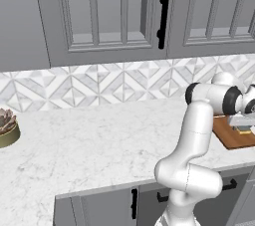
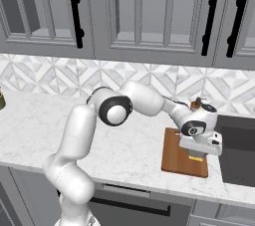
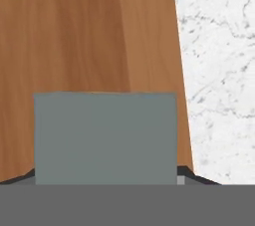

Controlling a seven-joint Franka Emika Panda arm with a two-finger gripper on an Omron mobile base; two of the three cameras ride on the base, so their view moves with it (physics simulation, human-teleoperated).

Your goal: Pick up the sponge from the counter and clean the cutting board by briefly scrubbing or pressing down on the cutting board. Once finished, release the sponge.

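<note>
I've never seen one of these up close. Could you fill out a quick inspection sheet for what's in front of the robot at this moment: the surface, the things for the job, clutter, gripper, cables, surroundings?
Surface: the counter, white marble-look, above grey cabinets.
Job's things: the cutting board, reddish-brown wood, lies flat near the counter's front edge. The sponge shows its grey-green face in the hand view, over the board.
Clutter: a potted succulent at the far left; a small bottle behind the arm's wrist.
Gripper: the gripper is low over the board with the sponge held between its jaws; the jaws are closed on it.
Cables: nothing seen.
Surroundings: patterned tile backsplash, glass-front wall cabinets, a dark sink right of the board.
</note>
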